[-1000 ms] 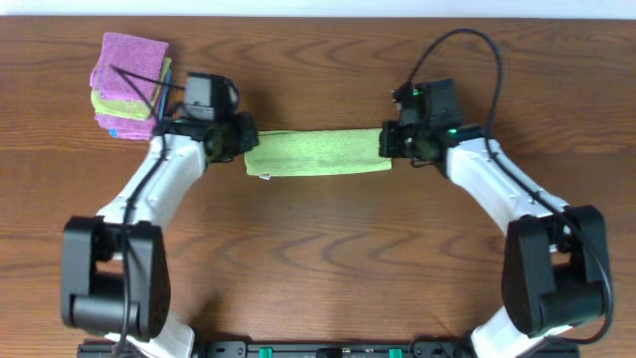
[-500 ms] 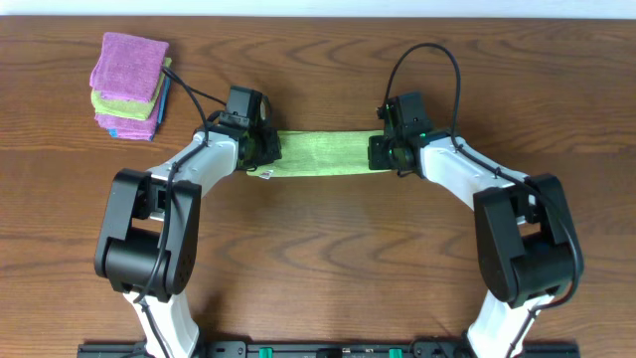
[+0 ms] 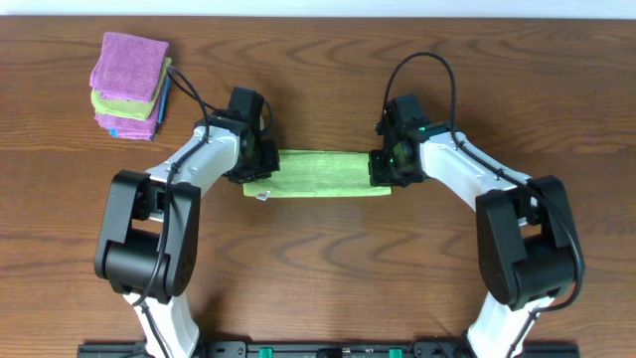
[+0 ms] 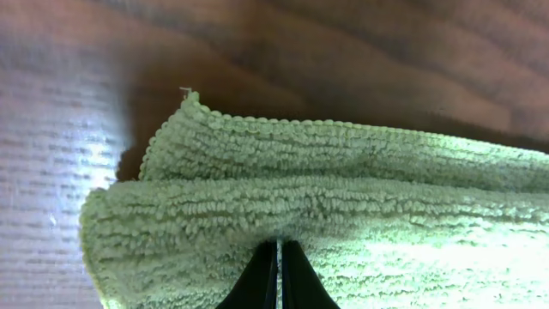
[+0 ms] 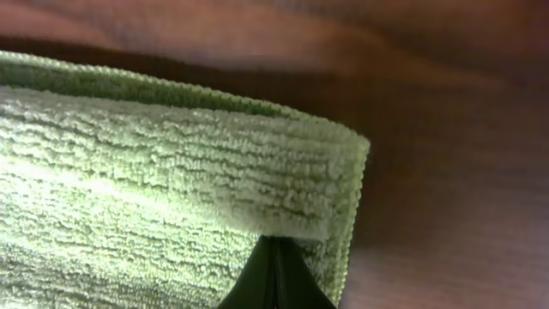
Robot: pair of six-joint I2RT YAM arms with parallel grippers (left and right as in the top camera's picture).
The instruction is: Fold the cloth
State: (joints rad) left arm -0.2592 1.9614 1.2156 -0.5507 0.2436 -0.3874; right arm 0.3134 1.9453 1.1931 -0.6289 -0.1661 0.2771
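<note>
A green cloth (image 3: 318,175) lies as a long, narrow band across the middle of the wooden surface (image 3: 318,278), running left to right, with an arm at each end. The left fingers (image 3: 262,166) sit on its left end and the right fingers (image 3: 382,168) on its right end, both low against the fabric. In the left wrist view the left fingers (image 4: 270,279) are pressed together with only a thin seam between them, their tips on the green cloth (image 4: 360,197), in from its edges; the looped pile shows at least two layers there, the upper one lying a little back from the lower, with one corner poking up near the left. In the right wrist view the right fingers (image 5: 270,279) are likewise drawn tight, pinching the green cloth (image 5: 146,197) close to its rounded, doubled-over right end. A small white tag (image 3: 262,194) sticks out from the band's lower left corner. Well apart, at the far left corner of the surface, stands a stack of folded cloths (image 3: 131,82), purple on top with green and blue showing beneath
</note>
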